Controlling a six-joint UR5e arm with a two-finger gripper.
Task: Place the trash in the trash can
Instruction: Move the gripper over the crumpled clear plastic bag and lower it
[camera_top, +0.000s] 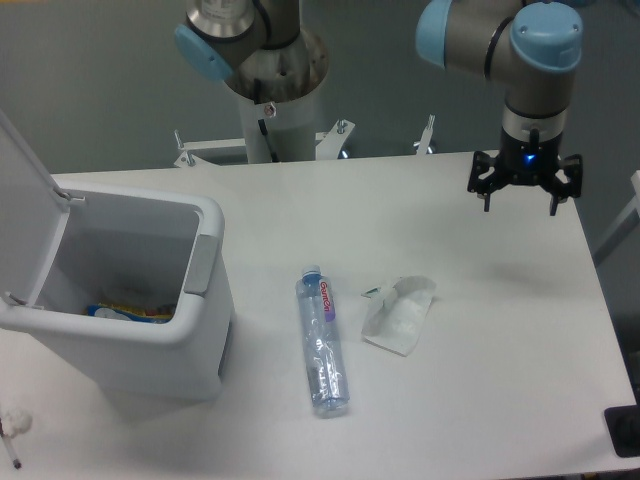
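A squashed clear water bottle (321, 342) with a blue cap and label lies on the white table, cap pointing away from me. Just to its right rests a crumpled white plastic wrapper (398, 313). The white trash can (205, 265) stands at the left with its lid swung up and some colourful litter on its bottom. My gripper (522, 205) hangs open above the table's far right, well clear of both items, with nothing between its fingers.
The arm's base column (270, 110) rises behind the table's far edge. A small white object (14, 424) lies at the near left corner, and a black item (624, 430) sits at the near right edge.
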